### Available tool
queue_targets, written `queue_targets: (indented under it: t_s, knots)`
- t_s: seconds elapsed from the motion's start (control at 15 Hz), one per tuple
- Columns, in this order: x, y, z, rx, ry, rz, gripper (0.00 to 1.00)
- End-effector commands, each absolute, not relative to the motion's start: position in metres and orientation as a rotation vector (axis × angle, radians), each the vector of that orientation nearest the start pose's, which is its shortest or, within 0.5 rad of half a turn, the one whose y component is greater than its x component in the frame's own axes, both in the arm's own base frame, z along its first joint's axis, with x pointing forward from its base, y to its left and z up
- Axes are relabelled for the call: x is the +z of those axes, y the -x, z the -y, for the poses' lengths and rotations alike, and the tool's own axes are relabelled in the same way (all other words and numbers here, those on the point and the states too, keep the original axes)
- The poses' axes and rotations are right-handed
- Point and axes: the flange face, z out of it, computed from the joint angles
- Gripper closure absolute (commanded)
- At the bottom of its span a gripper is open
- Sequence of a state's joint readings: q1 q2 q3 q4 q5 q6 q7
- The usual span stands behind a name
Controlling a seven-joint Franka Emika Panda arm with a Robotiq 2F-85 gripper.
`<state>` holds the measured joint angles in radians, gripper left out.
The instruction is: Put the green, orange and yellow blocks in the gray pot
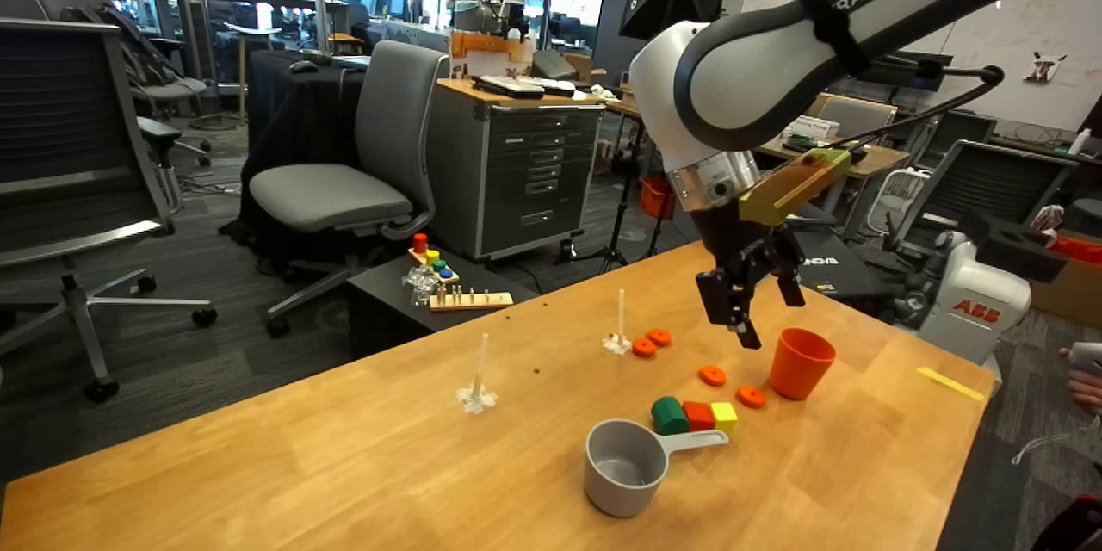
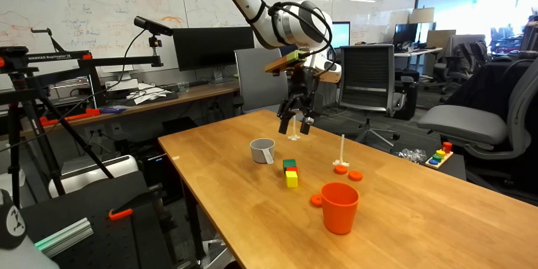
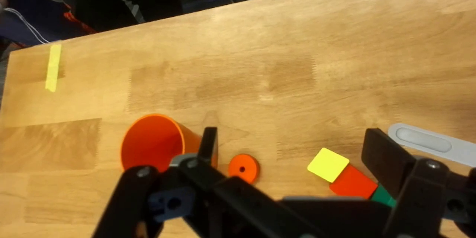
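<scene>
Three small blocks sit touching in a row on the wooden table: green [image 1: 668,416], orange [image 1: 698,416], a rather reddish one in the middle, and yellow [image 1: 724,419]. Beside them stands the gray pot [image 1: 616,495], upright, its handle pointing along the row; nothing shows inside it in an exterior view. My gripper [image 1: 769,318] hangs above the table, wide open, with nothing held. In the wrist view the yellow block [image 3: 328,164] and orange block [image 3: 353,182] appear between the fingers, while the right finger partly covers the green block [image 3: 383,196]. Only the pot's handle [image 3: 424,139] shows there.
An orange-red cup [image 1: 801,366] stands near the yellow block's end of the row. Several flat orange rings [image 1: 751,396] lie around it. Two thin upright pegs, a nearer peg [image 1: 480,366] and a farther peg [image 1: 621,314], are fixed to the table. Yellow tape [image 1: 950,383] marks the table edge.
</scene>
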<state>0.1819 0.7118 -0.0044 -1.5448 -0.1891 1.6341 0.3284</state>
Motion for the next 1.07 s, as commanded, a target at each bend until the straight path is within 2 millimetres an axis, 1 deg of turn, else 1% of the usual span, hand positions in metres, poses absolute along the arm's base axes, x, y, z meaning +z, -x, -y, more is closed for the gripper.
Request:
queue_targets:
  t_s: [0.0,0.2,0.33,0.47,0.53,0.6,0.67,0.73,1.0]
  knots:
    - [0.219,-0.634,-0.097,0.939,3.356,0.118,0.0]
    - [0.231,-0.635,-0.109,0.916,3.279,0.392,0.0]
    - [0.231,-0.635,-0.114,0.9,3.228,0.557,0.0]
    - [0.232,-0.634,-0.114,0.919,3.16,0.712,0.0]
    - [0.232,-0.634,-0.113,0.947,3.119,0.784,0.0]
    - [0.232,-0.632,-0.114,1.047,3.077,0.829,0.0]
    - [0.233,-0.628,-0.111,1.174,3.084,0.808,0.0]
    - [0.224,-0.626,-0.113,1.041,3.119,0.737,0.0]
    - [0.222,-0.625,-0.112,1.06,3.115,0.74,0.0]
